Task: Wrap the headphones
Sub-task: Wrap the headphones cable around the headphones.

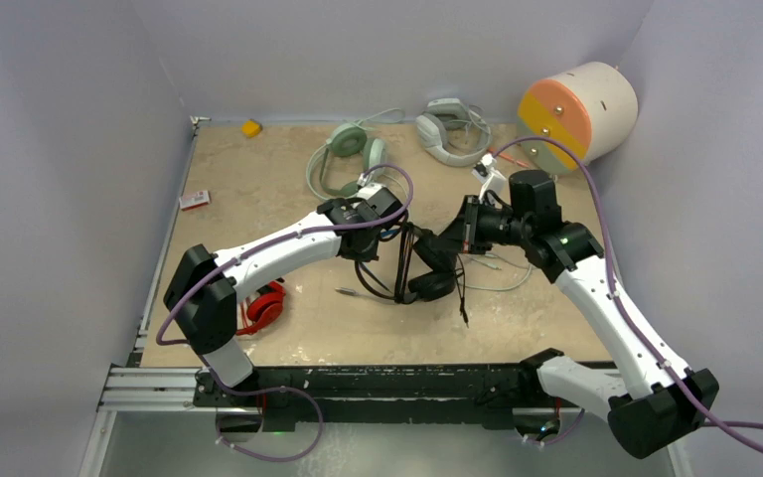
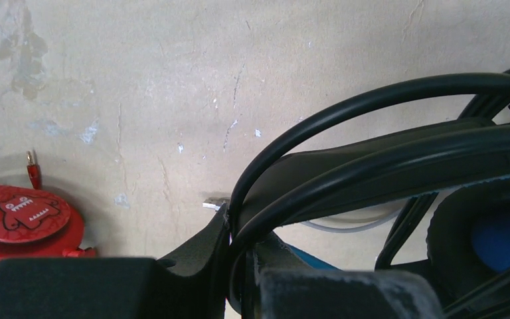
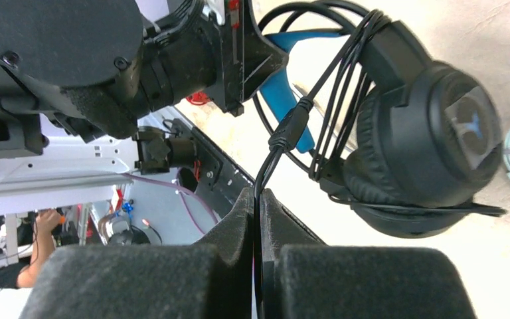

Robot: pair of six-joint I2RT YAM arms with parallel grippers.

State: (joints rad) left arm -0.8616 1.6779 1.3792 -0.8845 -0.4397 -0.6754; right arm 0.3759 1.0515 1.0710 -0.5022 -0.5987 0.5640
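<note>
We see the black headset [image 1: 431, 285] at mid-table, held up between the two arms. Our left gripper [image 2: 234, 256], at 9 o'clock from the ear cups, is clamped tight on its headband. Our right gripper [image 3: 257, 219], at 3 o'clock, pinches the thin black cable [image 3: 284, 133], jaws nearly touching. Several strands of cable run over the headband. The red headset [image 1: 263, 306] lies at 8 o'clock on the table [image 1: 258, 199], partly under the left arm, and the mint headset [image 1: 343, 149] rests near 12 o'clock by the far edge
</note>
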